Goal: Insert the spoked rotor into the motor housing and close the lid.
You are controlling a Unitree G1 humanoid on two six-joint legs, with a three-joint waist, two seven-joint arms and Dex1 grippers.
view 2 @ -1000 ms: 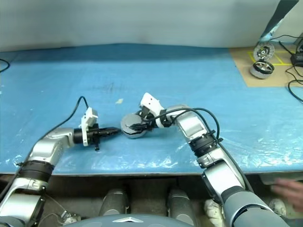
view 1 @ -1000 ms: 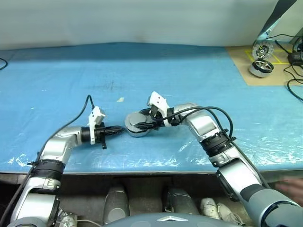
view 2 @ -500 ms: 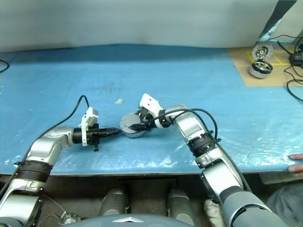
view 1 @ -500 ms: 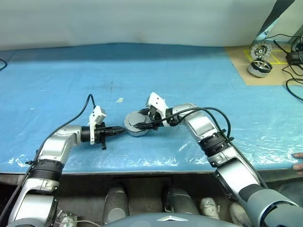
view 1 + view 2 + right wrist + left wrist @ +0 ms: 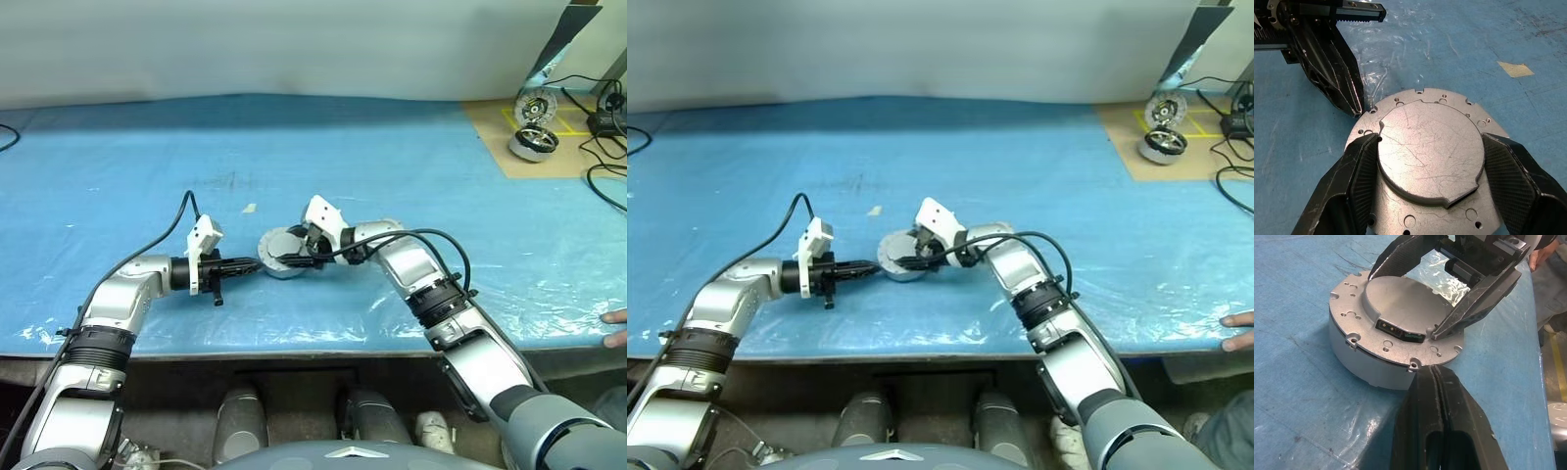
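Two arms met at mid-table in the left eye view, over the blue sheet [image 5: 411, 147]. Left gripper [image 5: 252, 265] extended level from a bent elbow, pointing right, fingers pressed together, tips against the near-left rim of the motor housing [image 5: 282, 257]. Right gripper [image 5: 291, 257] reaching in from the opposite side, forearm angled across and slightly downward, fingers spread either side of the raised round plate on the housing top. Housing resting flat on the sheet between both grippers. Tan board [image 5: 509, 132] at far right corner, well apart, carrying a spare motor [image 5: 525, 143] and an upright disc [image 5: 535, 106]. Person's hand [image 5: 615, 328] at right table edge.

Left wrist view: closed fingers [image 5: 1420, 431] touching the housing flange; closed silver top plate with small connector recess.

Right wrist view: spread fingers [image 5: 1356, 181] flanking the plate, contact uncertain; rotor not discernible
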